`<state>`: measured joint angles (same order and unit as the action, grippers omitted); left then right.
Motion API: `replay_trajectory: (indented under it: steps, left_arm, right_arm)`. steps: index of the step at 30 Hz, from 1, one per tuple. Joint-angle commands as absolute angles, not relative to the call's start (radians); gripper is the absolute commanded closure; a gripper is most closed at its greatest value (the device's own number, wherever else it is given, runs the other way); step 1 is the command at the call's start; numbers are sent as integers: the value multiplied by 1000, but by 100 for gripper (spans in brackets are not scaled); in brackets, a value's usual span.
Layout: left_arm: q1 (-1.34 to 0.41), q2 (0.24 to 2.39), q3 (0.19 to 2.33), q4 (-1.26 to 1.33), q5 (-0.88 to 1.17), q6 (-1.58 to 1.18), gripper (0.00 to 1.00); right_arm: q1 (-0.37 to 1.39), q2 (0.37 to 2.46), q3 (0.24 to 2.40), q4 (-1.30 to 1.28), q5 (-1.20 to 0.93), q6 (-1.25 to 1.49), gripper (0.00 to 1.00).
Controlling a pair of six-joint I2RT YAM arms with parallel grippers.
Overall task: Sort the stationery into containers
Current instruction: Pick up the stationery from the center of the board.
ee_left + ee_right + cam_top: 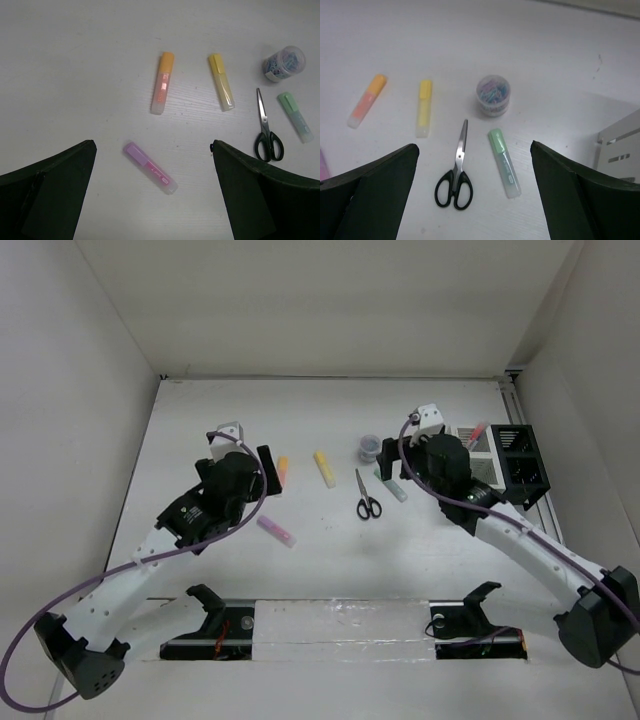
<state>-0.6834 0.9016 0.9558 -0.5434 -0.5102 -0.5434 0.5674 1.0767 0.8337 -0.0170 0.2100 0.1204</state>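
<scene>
Both grippers are spread wide and holding nothing. The left gripper (153, 146) hangs over the left-middle of the table (200, 410), with the purple highlighter (150, 168) lying loose right under the gap between its fingers. The orange highlighter (163, 82) and yellow highlighter (221, 81) sit a bit further out, roughly parallel but apart.

The right gripper (474, 146) hovers over the scissors (455, 177) and the green highlighter (504, 162), which lie side by side without touching. The scissors are closed, blades pointing away from the arms. A little clear tub (493, 94) of coloured clips stands just beyond them.

The white box (478, 458) and black box (522, 460) sit together at the right edge, and a reddish pen (478, 430) pokes out of the white one. Everything else is still out on the table.
</scene>
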Motion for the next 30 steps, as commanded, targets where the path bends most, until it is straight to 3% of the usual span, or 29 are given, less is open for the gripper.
replay_trajectory:
  steps: [1,15,30]
  left_arm:
    - [-680,893,957,-554,-557,-566,0]
    - [-680,969,976,-572,-575,-575,0]
    - [-680,1032,1000,-655,-695,-649,0]
  right_arm:
    - [574,1140,856,-86,131,100,0]
    - [683,1201,893,-147,262,110,0]
    - [715,1083,839,-107,262,95,0]
